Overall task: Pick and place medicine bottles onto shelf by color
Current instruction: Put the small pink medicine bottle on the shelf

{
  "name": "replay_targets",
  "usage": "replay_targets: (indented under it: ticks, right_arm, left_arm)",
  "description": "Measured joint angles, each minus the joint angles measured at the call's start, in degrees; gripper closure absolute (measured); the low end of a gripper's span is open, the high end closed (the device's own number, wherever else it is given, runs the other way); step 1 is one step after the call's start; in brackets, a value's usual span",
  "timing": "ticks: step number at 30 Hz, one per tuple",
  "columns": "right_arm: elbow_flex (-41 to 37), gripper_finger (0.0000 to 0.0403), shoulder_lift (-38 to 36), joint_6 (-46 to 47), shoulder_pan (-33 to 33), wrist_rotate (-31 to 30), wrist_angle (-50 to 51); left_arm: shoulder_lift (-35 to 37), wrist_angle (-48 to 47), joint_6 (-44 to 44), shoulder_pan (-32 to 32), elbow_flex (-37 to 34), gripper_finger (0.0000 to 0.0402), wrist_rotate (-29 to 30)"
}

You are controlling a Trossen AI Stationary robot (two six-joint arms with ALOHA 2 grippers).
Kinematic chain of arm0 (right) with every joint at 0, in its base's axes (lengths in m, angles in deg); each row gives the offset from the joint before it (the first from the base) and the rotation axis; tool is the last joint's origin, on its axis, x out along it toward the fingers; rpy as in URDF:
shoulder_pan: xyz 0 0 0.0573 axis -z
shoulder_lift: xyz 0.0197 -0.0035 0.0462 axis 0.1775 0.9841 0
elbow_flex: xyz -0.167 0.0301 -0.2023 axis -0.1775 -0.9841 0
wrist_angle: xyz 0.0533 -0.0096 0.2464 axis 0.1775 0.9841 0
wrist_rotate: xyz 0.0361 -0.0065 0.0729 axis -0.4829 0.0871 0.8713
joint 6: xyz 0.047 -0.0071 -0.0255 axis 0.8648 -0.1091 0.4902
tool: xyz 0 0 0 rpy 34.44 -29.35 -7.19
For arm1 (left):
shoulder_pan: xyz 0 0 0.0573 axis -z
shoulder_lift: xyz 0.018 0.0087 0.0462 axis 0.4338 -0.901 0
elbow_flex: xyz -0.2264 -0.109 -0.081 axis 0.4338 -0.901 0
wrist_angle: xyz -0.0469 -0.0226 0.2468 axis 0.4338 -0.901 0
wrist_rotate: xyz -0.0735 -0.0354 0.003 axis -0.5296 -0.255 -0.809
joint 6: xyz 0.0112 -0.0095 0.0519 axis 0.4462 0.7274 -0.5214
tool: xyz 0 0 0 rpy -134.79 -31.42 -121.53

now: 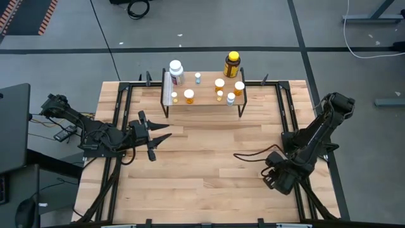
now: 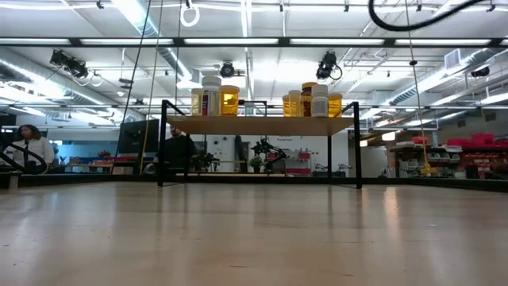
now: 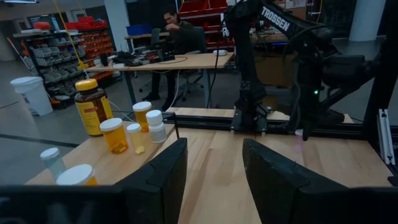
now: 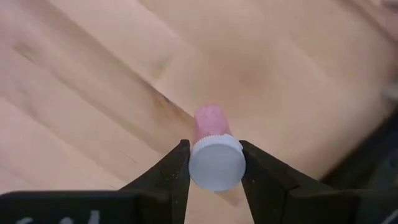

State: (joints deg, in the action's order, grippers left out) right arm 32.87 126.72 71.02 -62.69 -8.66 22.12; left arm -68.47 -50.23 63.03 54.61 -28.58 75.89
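A: Starting at the left: left tool point(image 1: 154, 135) parked high over the desk point(image 1: 202, 183), just short of the shelf point(image 1: 204, 103). Fingers parted, nothing between them. Waiting, by the look of it.

B: Moving to the shelf. White bottles point(image 1: 176, 71) toward both its ends, amber ones with the big yellow-capped bottle point(image 1: 232, 64) toward its right. Not sorted by colour. Labels too small to read.

A: Any writing at all?

B: Only "TROSSEN" in white on the far arm point(image 3: 277, 18), seen past the left fingers.

A: Now the right side.

B: Right tool point(image 4: 215, 163) down at the near right edge of the desk, well apart from the shelf. Clamped on a small white-capped bottle point(image 4: 216, 163), cap squeezed between both fingers, pinkish body pointing away toward the wood. Gripped at the cap probably to leave the base free for standing on the plank. No label visible on it.
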Motion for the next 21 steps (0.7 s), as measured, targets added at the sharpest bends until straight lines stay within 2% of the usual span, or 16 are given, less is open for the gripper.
replay_targets:
  ticks: [7,15,21]
  right_arm:
    - [0.3,0.0268,0.0,-11.5,9.7,-1.9,-3.7]
    - [0.3,0.0268,0.0,-29.1,24.2,-4.7,-13.0]
    - [0.3,0.0268,0.1,-40.7,32.5,-4.6,-21.6]
  left_arm:
    - [0.0,0.5,0.0,0.0,0.0,0.0239,0.0]
    - [0.0,0.5,0.0,0.0,0.0,0.0239,0.0]
    - [0.0,0.5,0.0,0.0,0.0,0.0239,0.0]
